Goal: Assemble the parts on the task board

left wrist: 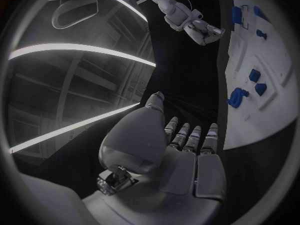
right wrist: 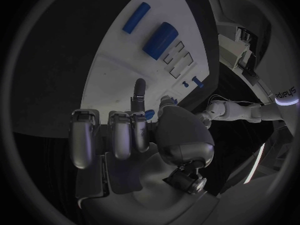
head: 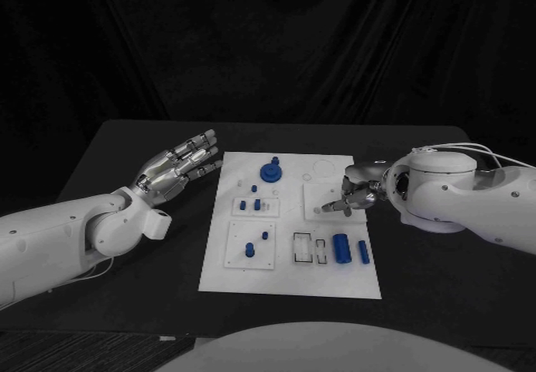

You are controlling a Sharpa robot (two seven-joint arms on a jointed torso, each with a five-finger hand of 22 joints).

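The task board (head: 293, 267) lay in the middle of the black table (head: 435, 263), a white plate with its blue parts spread across it. A round knobbed part (head: 272, 170) stood near the far edge, small pegs (head: 249, 204) sat upright in a raised block below it, and two more pegs (head: 257, 242) stood in the block nearer the robot. Toward the board's near right corner a thick cylinder (head: 341, 249) and a thin rod (head: 363, 251) lay flat beside empty rectangular slots (head: 303, 246), most likely waiting to be seated there.

The right hand (head: 355, 194) hung over the board's right side, above a raised square block, fingers curled down toward it; I could not tell whether it pinched anything or merely closed in. It looked placed there to work that block or reach for the loose parts just below. In the right wrist view its fingers (right wrist: 119, 135) pointed down at the white plate.

The left hand (head: 176, 169) hovered off the board's left edge, palm sideways, fingers spread and holding nothing, apparently parked clear of the work.

On the far arm in the right wrist view a band of lettering (right wrist: 284, 92) showed, too bent to read with confidence.
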